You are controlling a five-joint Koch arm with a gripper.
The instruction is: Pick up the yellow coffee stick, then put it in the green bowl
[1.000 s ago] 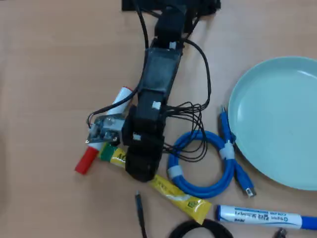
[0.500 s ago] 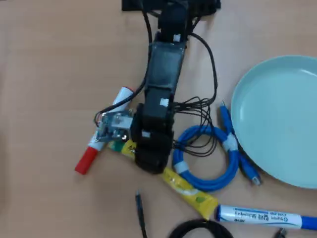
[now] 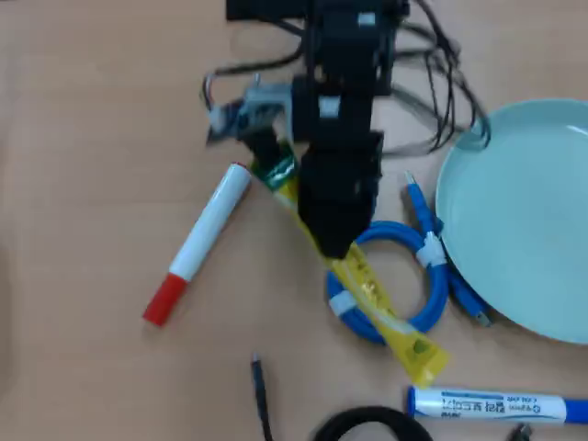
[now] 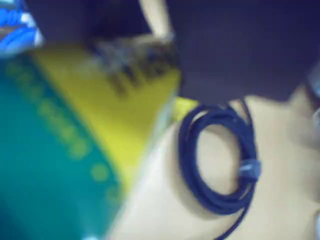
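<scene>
The bench (image 3: 83, 138) is a plain tan wood surface filling the overhead view. At its right edge lies the bowl (image 3: 524, 230), pale mint green, shallow and empty, partly cut off by the frame.

The arm (image 3: 340, 138) reaches down from the top middle, dark and blurred, with black cables trailing toward the bowl's rim. Its gripper (image 3: 276, 170) sits at the arm's left side in the overhead view and is clamped on the green end of the stick (image 3: 372, 294). From there the stick runs diagonally down and right, passes under the arm, crosses the blue cable (image 3: 432, 276) and ends with its yellow tip near the blue marker (image 3: 487, 404). Whether that far tip touches the bench cannot be told. The stick is well outside the bowl.

The blue cable is coiled just left of the bowl, one plug end close to the rim. The red-capped marker (image 3: 197, 243) lies tilted to the left of the arm, apart from the gripper. A black cable (image 3: 262, 390) lies at the bottom edge.

In the wrist view the stick (image 4: 75, 150) fills the left half, blurred green and yellow, with the blue cable (image 4: 215, 160) beyond it.
</scene>
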